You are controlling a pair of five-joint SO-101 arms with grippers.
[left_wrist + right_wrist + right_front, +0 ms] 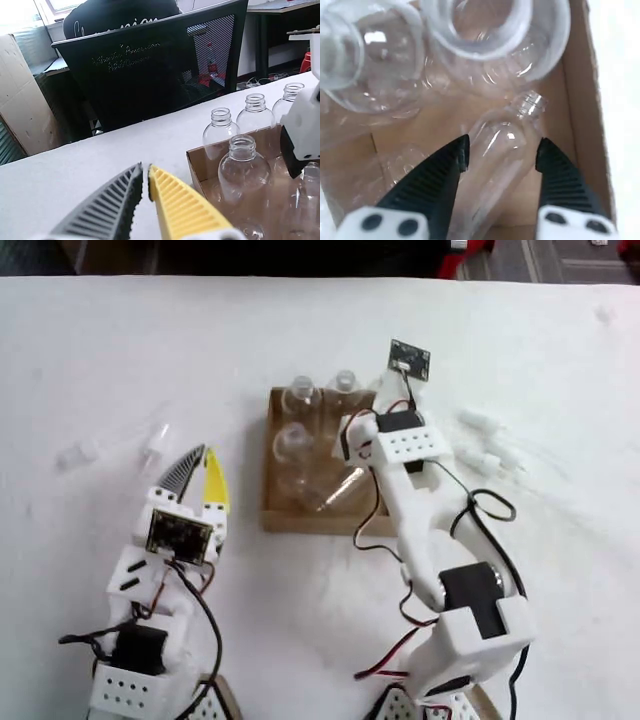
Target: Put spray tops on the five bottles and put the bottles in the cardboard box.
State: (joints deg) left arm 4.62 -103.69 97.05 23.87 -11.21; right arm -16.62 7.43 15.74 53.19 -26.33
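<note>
High view: two arms are sitting side by side at a white desk, and a cardboard box is lying between them.
right pincer: its black fingers are spreading to a bottle's width and pinching a clear bottle, one finger lying against each side of the body.
clear bottle: it is leaning on its side inside the cardboard box, its open neck pointing away from the wrist and wearing no spray top.
left pincer: its grey and yellow fingers are pressing almost together, leaving only a slit between them and gripping nothing. It is sitting over bare desk, near the side of the box that faces the left arm.
upright bottles: they are standing in the box with open necks, crowding the end beyond the clear bottle.
spray tops: white, they are lying loose on the desk, across the right arm from the box.
desk: small clear pieces are lying on its white surface to the left of the left pincer's fingers.
room: a black mesh chair is standing behind the desk's far edge, and a brown cardboard panel is leaning beside it.
</note>
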